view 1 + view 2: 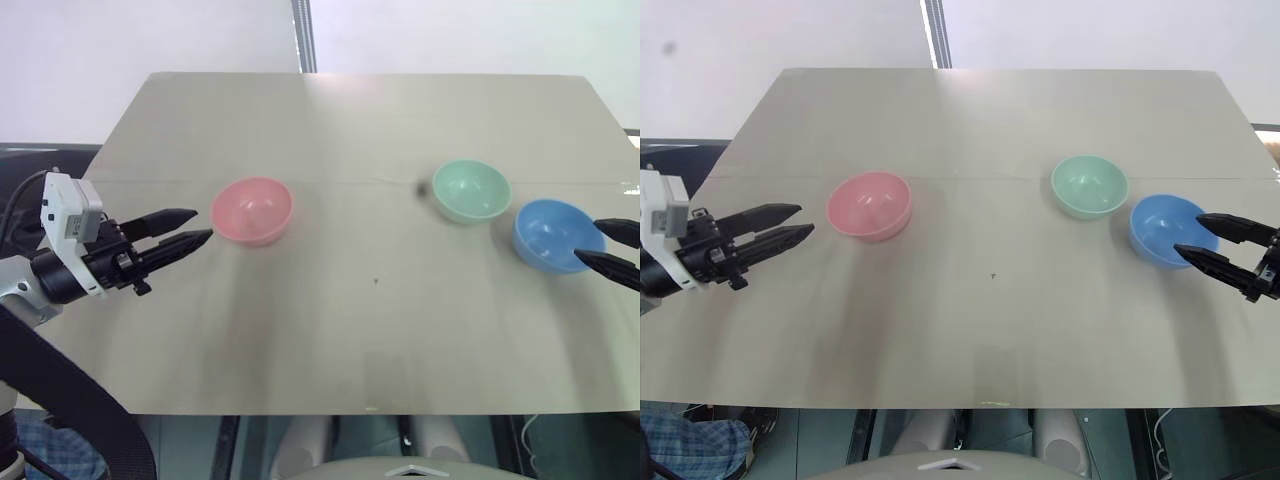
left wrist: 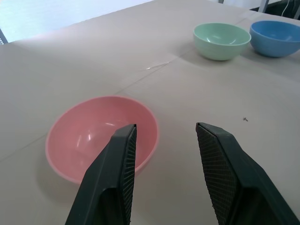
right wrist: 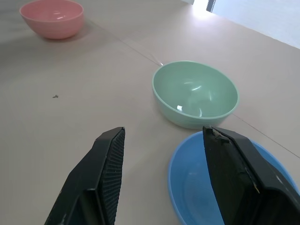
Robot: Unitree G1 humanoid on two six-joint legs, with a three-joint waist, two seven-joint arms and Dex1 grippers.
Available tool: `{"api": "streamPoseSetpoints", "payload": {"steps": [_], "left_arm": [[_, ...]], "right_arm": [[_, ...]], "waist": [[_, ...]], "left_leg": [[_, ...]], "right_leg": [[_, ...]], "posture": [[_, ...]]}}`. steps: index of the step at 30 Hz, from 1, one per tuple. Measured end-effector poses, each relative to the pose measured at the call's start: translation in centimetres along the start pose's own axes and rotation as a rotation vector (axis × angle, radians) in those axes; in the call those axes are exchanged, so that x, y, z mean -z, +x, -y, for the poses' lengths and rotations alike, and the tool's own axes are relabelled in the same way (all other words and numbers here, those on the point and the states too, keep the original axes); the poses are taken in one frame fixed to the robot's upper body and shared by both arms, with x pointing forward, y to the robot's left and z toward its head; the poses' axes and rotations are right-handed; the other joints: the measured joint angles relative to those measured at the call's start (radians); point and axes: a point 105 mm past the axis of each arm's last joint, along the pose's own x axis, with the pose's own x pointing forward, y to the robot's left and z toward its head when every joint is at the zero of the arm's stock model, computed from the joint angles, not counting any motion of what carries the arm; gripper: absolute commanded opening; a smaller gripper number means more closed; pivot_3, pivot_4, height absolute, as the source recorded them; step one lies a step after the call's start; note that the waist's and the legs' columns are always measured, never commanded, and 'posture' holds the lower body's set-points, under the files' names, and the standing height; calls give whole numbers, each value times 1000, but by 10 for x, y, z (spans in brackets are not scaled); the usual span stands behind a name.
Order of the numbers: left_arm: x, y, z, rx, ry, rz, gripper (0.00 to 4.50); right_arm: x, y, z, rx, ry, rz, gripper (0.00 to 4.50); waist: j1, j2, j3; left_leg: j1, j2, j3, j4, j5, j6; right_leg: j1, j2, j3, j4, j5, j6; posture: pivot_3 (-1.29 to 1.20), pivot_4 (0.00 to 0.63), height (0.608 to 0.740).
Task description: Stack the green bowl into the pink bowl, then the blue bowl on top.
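Three empty bowls stand upright and apart on the tan table (image 1: 360, 340). The pink bowl (image 1: 252, 210) is at the left, the green bowl (image 1: 471, 190) right of centre, and the blue bowl (image 1: 556, 234) just to its right and nearer. My left gripper (image 1: 197, 227) hovers open beside the pink bowl's left side, holding nothing. My right gripper (image 1: 1196, 235) is open at the blue bowl's right rim, one fingertip over the bowl, with nothing gripped. The right wrist view has the green bowl (image 3: 195, 93) ahead and the blue bowl (image 3: 220, 187) close under the fingers.
A seam line crosses the table behind the bowls. A small dark speck (image 1: 376, 281) lies near the table's middle. The table's near edge (image 1: 370, 412) runs below the bowls, and a pale wall with a vertical strip (image 1: 305, 35) stands behind.
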Motion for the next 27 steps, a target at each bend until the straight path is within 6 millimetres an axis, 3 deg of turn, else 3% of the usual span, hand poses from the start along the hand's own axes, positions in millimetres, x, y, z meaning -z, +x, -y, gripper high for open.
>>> {"api": "streamPoseSetpoints", "payload": {"steps": [12, 20, 27], "left_arm": [[23, 16, -16, -60, 109, -115, 2121], [32, 47, -35, -92, 240, -165, 2121], [36, 64, -46, -72, 317, -190, 2121]], "right_arm": [[-41, 17, -36, -184, -51, 196, 2947], [-49, 28, -56, -274, -53, 225, 2947], [-58, 31, -69, -313, -53, 275, 2947]], "waist": [[1, 0, 0], [3, 0, 0], [0, 0, 0]], "left_leg": [[0, 0, 0, 0, 0, 0], [0, -1, -1, 0, 0, 0], [-1, -2, -2, 0, 0, 0]], "right_leg": [[0, 0, 0, 0, 0, 0], [0, 0, -1, 0, 0, 0], [-1, 0, -2, 0, 0, 0]], "posture": [[0, 150, 740], [0, 150, 740], [0, 150, 740]]}}
